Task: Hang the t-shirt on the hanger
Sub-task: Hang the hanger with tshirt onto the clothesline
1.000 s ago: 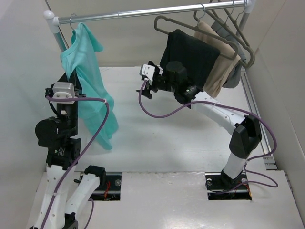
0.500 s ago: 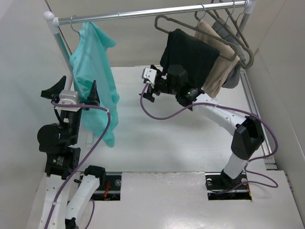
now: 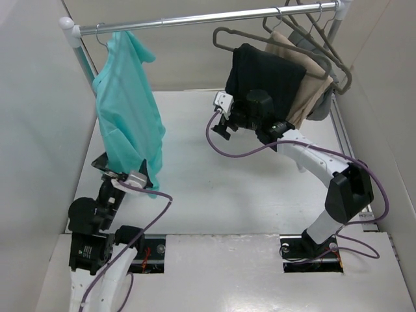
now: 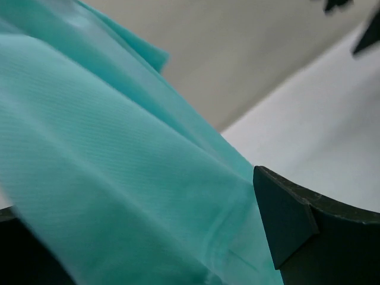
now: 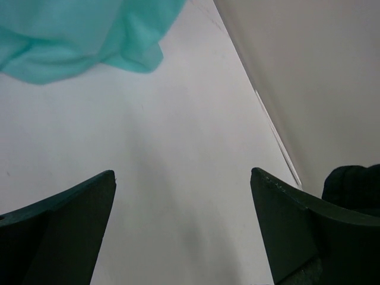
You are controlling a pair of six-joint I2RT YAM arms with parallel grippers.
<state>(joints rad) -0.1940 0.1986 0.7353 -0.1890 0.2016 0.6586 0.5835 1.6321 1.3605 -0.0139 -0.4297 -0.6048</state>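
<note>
T-shirt (image 3: 127, 110): teal cloth, soft and matt. The left wrist view shows a fine ribbed knit with a stitched hem.
Rail (image 3: 214, 15): bright polished metal, with a white plastic-looking end cap (image 3: 67, 22).
Hanger holding the black garment: grey-taupe, matt.
Black garment (image 3: 266, 75) and tan garment (image 3: 309, 91): matt cloth.
Table (image 3: 214, 175): white, smooth, faint sheen.
Right gripper (image 5: 183, 173): fingers (image 5: 291, 219) dark, matt, plastic-looking.
Cable (image 3: 237, 155): purple, smooth sheath.
</note>
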